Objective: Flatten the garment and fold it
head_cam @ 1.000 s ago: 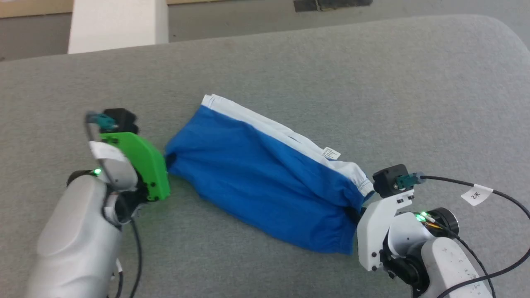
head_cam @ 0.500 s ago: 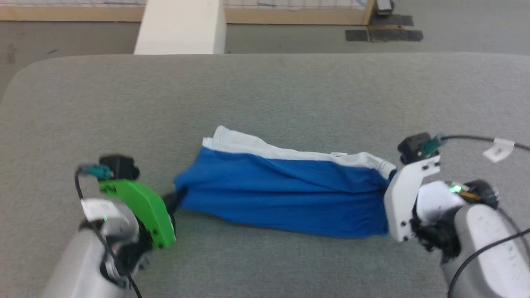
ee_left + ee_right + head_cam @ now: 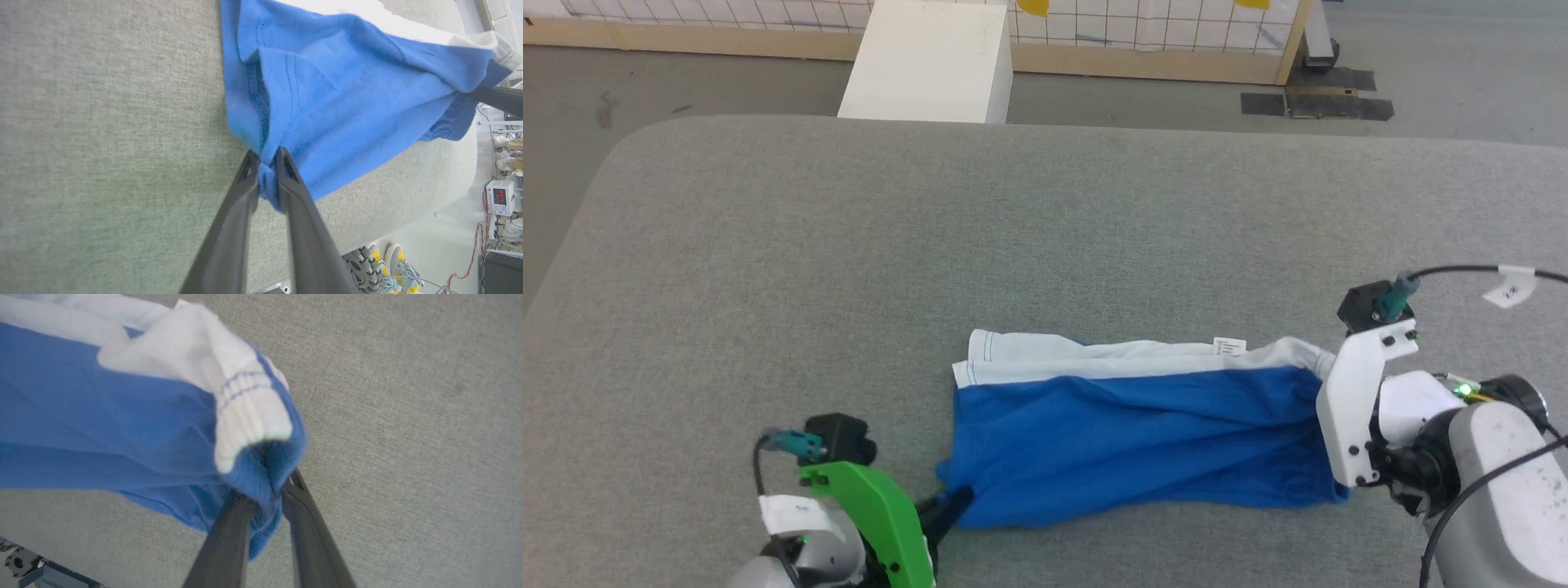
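The garment (image 3: pixel 1143 441), royal-blue shorts with a white side stripe along the far edge and a small white tag (image 3: pixel 1229 346), lies stretched across the near part of the grey table (image 3: pixel 1013 229). My left gripper (image 3: pixel 952 502) is shut on its lower left hem corner; in the left wrist view the blue cloth (image 3: pixel 327 102) is pinched between the dark fingertips (image 3: pixel 265 157). My right gripper (image 3: pixel 271 488) is shut on the elastic waistband end at the right, with blue and white cloth (image 3: pixel 143 404) bunched over its fingers. No print shows.
A white block (image 3: pixel 931 61) stands on the floor beyond the table's far edge, before a gridded wall. A person's yellow shoes (image 3: pixel 388 265) and some equipment (image 3: pixel 500 196) show past the table edge in the left wrist view. Cables (image 3: pixel 1462 273) trail from the right wrist.
The head camera has tilted and turned, showing more of the far floor. The shorts went from slanted to lying straight left to right, stretched between both grippers and nearer the table's front.
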Controlling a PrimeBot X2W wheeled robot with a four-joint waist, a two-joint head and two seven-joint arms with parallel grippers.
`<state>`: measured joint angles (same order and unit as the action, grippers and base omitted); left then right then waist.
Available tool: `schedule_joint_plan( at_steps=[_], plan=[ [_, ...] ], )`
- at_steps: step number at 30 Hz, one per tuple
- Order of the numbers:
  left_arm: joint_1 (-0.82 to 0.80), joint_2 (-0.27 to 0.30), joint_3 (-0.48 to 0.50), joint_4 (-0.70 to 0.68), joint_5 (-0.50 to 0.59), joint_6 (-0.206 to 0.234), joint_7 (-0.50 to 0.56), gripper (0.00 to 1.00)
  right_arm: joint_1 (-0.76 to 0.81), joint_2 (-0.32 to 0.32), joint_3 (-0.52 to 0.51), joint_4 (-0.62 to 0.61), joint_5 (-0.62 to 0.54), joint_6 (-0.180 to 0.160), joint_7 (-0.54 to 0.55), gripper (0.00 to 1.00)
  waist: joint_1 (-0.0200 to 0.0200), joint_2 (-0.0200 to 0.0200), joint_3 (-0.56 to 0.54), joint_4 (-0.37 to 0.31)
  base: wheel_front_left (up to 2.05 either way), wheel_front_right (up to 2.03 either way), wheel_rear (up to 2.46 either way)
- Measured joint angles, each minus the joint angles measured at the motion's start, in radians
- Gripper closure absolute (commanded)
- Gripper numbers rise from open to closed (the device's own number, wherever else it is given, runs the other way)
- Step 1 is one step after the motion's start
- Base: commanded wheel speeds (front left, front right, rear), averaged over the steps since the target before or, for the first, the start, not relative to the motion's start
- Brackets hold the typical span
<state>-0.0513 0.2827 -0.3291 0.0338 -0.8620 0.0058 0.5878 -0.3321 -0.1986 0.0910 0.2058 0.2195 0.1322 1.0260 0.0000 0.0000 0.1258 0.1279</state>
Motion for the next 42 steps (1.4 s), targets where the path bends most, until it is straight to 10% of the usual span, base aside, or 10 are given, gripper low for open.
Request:
schedule_joint_plan(
  at_steps=[9,16,39,40,42],
  plan=[
    [-0.046,0.039,0.132,-0.016,0.114,0.034,-0.262,0.0,0.07,0.101,-0.134,-0.087,-0.028,0.0,-0.21,0.0,0.0,0.0,-0.023,-0.025,0.0,0.0,0.0],
    [-0.053,0.073,0.226,0.027,0.342,-0.007,-0.812,0.0,0.187,0.145,-0.219,-0.184,-0.066,0.0,-0.267,0.0,0.0,0.0,-0.032,-0.063,0.0,0.0,0.0],
    [-0.036,-0.152,0.498,-0.129,0.599,-0.129,-0.846,0.0,0.007,0.149,-0.186,0.089,-0.129,0.0,-0.193,0.02,0.0,0.0,0.082,-0.007,0.0,0.0,0.0],
    [-0.036,-0.153,0.498,-0.129,0.599,-0.129,-0.846,0.0,0.001,0.148,-0.189,0.096,-0.128,0.0,-0.193,0.68,0.0,0.0,0.085,-0.004,0.0,0.0,0.0],
    [-0.037,-0.152,0.492,-0.129,0.598,-0.129,-0.846,0.0,-0.009,0.148,-0.194,0.106,-0.126,0.0,-0.195,1.0,0.0,0.0,0.091,-0.001,0.0,0.0,0.0]
  ],
)
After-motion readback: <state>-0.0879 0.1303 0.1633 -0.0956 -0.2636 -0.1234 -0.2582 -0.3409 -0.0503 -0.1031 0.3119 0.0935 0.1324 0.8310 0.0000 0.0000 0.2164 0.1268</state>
